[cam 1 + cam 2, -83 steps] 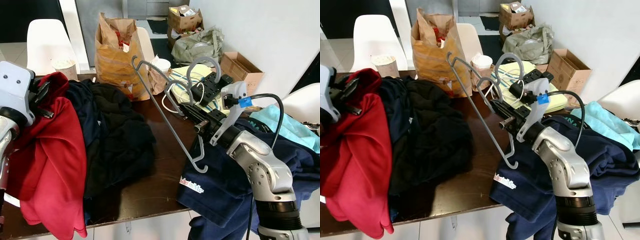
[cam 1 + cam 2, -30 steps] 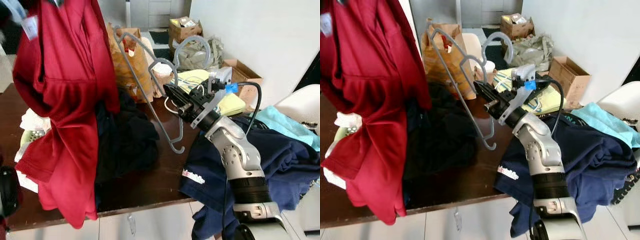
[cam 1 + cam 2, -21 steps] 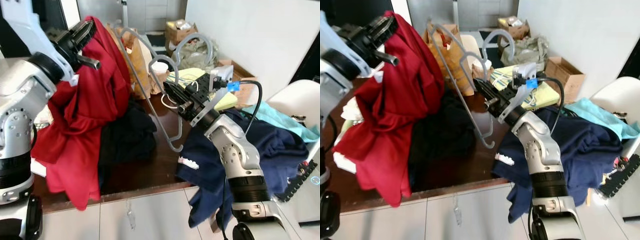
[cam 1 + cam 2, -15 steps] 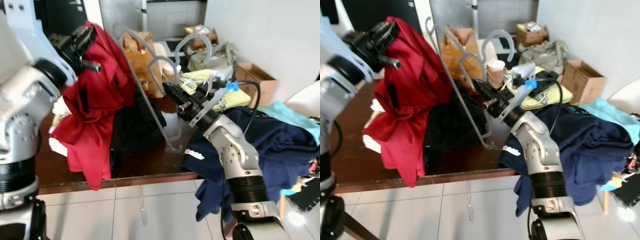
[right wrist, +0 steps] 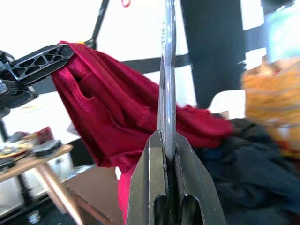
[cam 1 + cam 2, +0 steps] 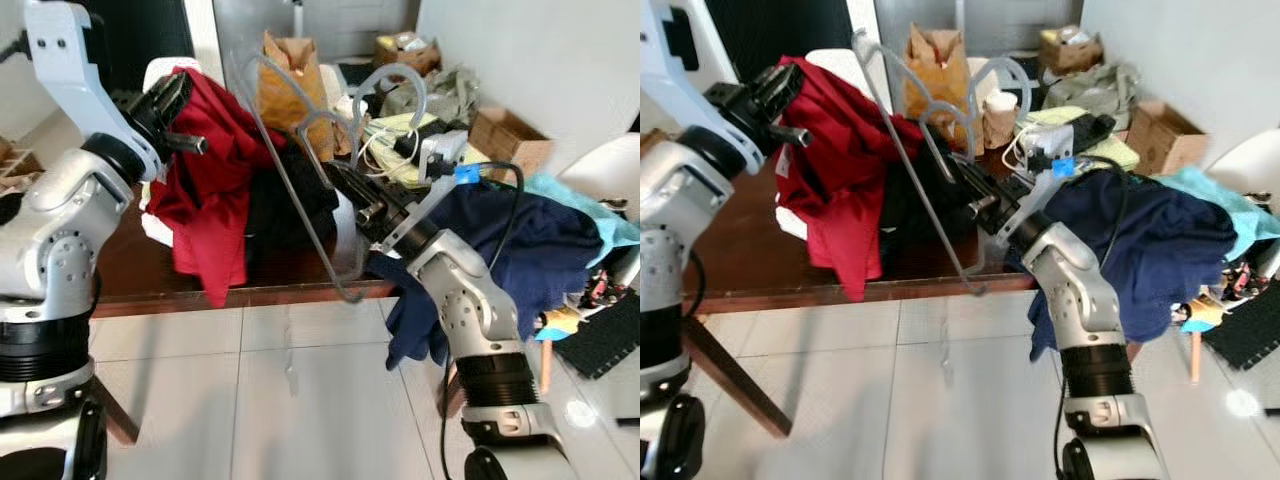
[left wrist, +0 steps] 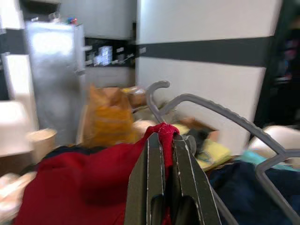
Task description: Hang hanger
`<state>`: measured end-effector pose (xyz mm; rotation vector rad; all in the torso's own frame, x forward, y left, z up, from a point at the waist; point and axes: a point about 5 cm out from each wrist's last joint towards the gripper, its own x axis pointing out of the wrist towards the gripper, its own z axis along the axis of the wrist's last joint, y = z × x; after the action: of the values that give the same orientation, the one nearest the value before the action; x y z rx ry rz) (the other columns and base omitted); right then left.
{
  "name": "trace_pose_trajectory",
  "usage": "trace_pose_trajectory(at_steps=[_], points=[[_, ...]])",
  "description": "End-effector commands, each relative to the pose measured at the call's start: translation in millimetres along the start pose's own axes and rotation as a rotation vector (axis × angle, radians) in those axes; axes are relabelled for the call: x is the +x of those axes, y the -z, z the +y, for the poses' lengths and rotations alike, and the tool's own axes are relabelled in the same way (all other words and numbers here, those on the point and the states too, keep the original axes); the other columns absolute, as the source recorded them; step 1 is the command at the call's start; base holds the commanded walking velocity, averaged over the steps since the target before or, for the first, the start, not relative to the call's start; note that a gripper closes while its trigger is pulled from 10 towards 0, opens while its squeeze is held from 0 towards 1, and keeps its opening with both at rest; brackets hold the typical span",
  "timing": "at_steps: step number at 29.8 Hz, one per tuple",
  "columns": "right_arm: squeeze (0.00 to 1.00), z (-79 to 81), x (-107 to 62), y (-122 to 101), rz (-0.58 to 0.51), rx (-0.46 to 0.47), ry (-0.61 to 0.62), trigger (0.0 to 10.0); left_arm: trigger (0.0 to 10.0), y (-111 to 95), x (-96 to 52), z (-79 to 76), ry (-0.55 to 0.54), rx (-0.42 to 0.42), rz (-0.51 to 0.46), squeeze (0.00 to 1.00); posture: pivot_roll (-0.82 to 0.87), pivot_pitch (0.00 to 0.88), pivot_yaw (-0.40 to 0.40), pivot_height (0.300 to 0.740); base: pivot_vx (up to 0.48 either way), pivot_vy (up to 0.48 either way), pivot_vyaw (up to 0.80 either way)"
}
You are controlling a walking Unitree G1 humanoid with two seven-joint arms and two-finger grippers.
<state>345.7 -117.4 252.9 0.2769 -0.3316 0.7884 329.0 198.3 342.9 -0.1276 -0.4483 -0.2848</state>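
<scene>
Hanger (image 6: pixel 300 190) clamped in right pincer (image 6: pixel 352 200), raised over tabletop (image 6: pixel 150 280) edge. Left pincer (image 6: pixel 172 100) clamped on red shirt (image 6: pixel 215 180), left of hanger. Judgement: spread the neck opening, then feed hanger's lower end in.

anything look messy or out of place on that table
Yes. Clothes lie heaped, not folded: a navy garment spills over the table edge. The left hand holds a bunched red garment; the right hand holds an empty grey hanger.

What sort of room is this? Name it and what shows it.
Probably a lived-in home dining or utility area: a dark wooden table heaped with clothes, white chairs, a brown paper bag and cardboard boxes on a tiled floor.
</scene>
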Motion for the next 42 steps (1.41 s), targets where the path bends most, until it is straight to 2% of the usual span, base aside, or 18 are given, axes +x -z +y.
trace_pose_trajectory(at_steps=[1, 4, 7, 10, 12, 15, 16, 20, 31, 40, 42], points=[[0.0, 1.1, 0.3, 1.2, -0.001, 0.009, 0.005, 10.0, 10.0, 8.8, 1.9, 4.7, -0.022, -0.003, 0.016, 0.0, -0.01, 0.0, 0.025, 0.74, -0.337, 0.0, 0.0], [0.0, 0.6, -0.5, 1.2, 0.0, 0.007, 0.008, 10.0, 10.0, 14.6, 2.5, 4.2, -0.022, -0.01, 0.032, 0.0, -0.01, 0.0, 0.026, 0.74, -0.335, 0.0, 0.0], [0.0, 0.1, -1.3, 1.1, 0.0, 0.006, 0.011, 10.0, 10.0, 21.8, 3.5, -2.9, 0.004, -0.008, 0.052, 0.0, -0.01, 0.0, 0.027, 0.74, -0.334, 0.0, 0.0], [0.0, -0.3, -1.9, 0.9, -0.002, 0.007, 0.014, 10.0, 10.0, 27.3, 4.4, -11.8, 0.034, -0.02, 0.065, 0.0, -0.01, 0.0, 0.027, 0.74, -0.334, 0.0, 0.0], [0.0, -0.8, -2.1, 0.8, -0.002, 0.009, 0.018, 10.0, 10.0, 34.7, 5.2, -24.7, 0.072, -0.04, 0.082, 0.0, -0.01, 0.0, 0.027, 0.74, -0.334, 0.0, 0.0], [0.0, -0.9, -2.2, 0.8, -0.002, 0.009, 0.019, 10.0, 10.0, 38.9, 5.4, -31.3, 0.092, -0.044, 0.092, 0.0, -0.01, 0.0, 0.029, 0.74, -0.336, 0.0, 0.0], [0.0, -0.8, -2.2, 0.7, -0.002, 0.011, 0.02, 10.0, 10.0, 44.3, 5.6, -39.7, 0.118, -0.054, 0.103, 0.0, -0.01, 0.0, 0.027, 0.74, -0.337, 0.0, 0.0], [0.0, -1.2, -2.7, 1.3, 0.001, 0.014, 0.022, 10.0, 10.0, 49.7, 7.3, -44.8, 0.13, -0.07, 0.107, 0.0, -0.01, 0.0, 0.028, 0.74, -0.335, 0.0, 0.0], [0.0, -4.3, -3.3, 3.2, 0.02, 0.015, 0.048, 10.0, 10.0, 47.3, 10.1, -37.4, 0.107, -0.066, 0.084, 0.0, -0.01, 0.0, 0.029, 0.74, -0.24, 0.0, -0.65], [0.0, -17.3, -6.6, 7.2, 0.07, -0.01, 0.149, 10.0, 10.0, 51.6, 2.8, -24.0, 0.1, 0.022, 0.109, 0.0, -0.02, 0.0, 0.03, 0.74, 0.0, 0.0, -0.8], [0.0, -21.6, -8.9, 8.0, 0.085, -0.016, 0.178, 10.0, 10.0, 53.9, -1.0, -16.6, 0.083, 0.07, 0.12, 0.0, -0.02, 0.0, 0.032, 0.74, 0.0, 0.0, -0.8]])
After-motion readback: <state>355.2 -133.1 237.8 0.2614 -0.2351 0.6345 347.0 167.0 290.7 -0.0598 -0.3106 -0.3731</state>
